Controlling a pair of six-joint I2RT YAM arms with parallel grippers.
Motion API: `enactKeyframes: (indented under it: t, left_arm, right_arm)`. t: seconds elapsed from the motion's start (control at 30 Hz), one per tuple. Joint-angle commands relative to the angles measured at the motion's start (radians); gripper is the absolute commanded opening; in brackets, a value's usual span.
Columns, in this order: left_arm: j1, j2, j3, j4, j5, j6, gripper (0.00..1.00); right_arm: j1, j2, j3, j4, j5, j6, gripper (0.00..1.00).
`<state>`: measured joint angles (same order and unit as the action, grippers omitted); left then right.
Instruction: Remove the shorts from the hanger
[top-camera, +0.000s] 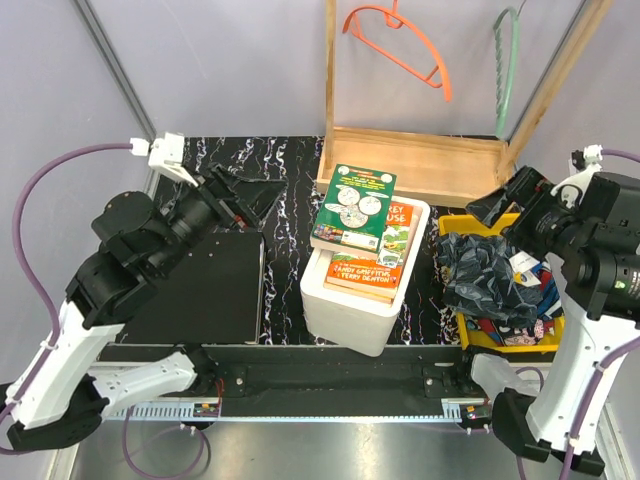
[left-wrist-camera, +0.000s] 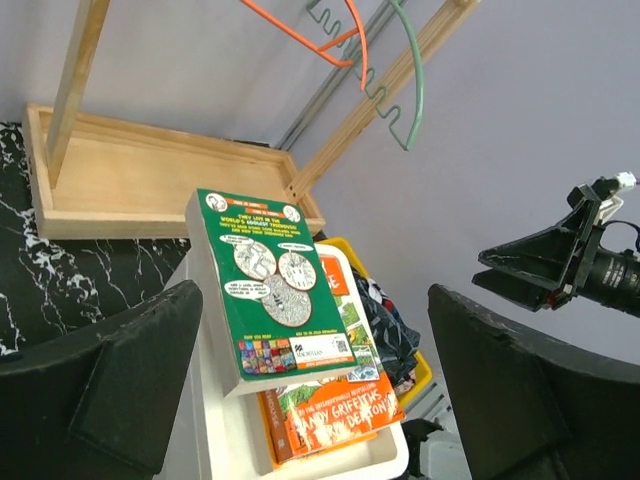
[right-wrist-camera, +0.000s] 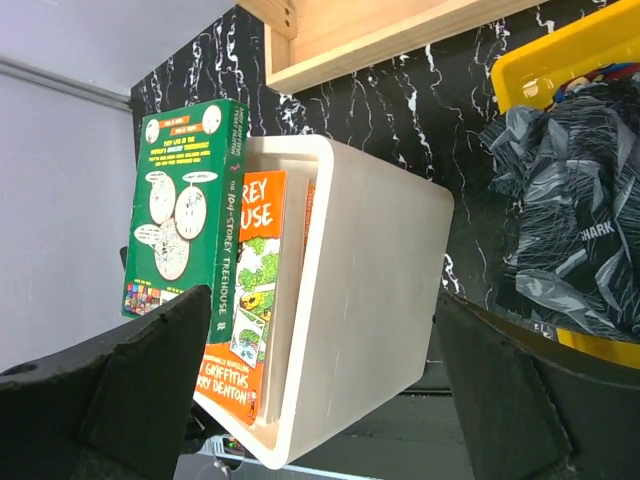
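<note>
Both pairs of shorts lie crumpled in a yellow bin (top-camera: 478, 338) at the right. The dark leafy-patterned pair (top-camera: 487, 272) (right-wrist-camera: 575, 235) (left-wrist-camera: 390, 335) is on top. The comic-print pair (top-camera: 542, 292) (left-wrist-camera: 372, 292) peeks out beside it. An orange hanger (top-camera: 400, 45) (left-wrist-camera: 320, 40) and a green hanger (top-camera: 507, 70) (left-wrist-camera: 410, 90) hang bare on the wooden rack. My left gripper (top-camera: 250, 197) (left-wrist-camera: 315, 400) is open and holds nothing, left of the rack. My right gripper (top-camera: 505, 200) (right-wrist-camera: 320, 390) is open with nothing in it, just above the bin's far end.
A white box (top-camera: 350, 310) (right-wrist-camera: 380, 300) in the middle holds orange books, with a green book (top-camera: 355, 205) on top. The rack's wooden tray (top-camera: 420, 160) stands behind it. A black slab (top-camera: 210, 290) lies at the left on the marbled tabletop.
</note>
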<state>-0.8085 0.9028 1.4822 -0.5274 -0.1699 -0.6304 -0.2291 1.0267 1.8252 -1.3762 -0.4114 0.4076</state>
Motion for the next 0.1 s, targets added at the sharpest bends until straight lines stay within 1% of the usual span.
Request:
enactKeyframes:
  t: [0.0,0.07]
  left_arm:
    - [0.005,-0.045,-0.02,0.058,-0.034,-0.026,0.99]
    - [0.003,-0.061,-0.026,0.056,-0.046,-0.022,0.99]
  right_arm:
    - [0.005,0.018,0.002,-0.011,-0.075,-0.013,1.0]
    - [0.017,0.024,0.012,-0.006,-0.084,-0.016,1.0]
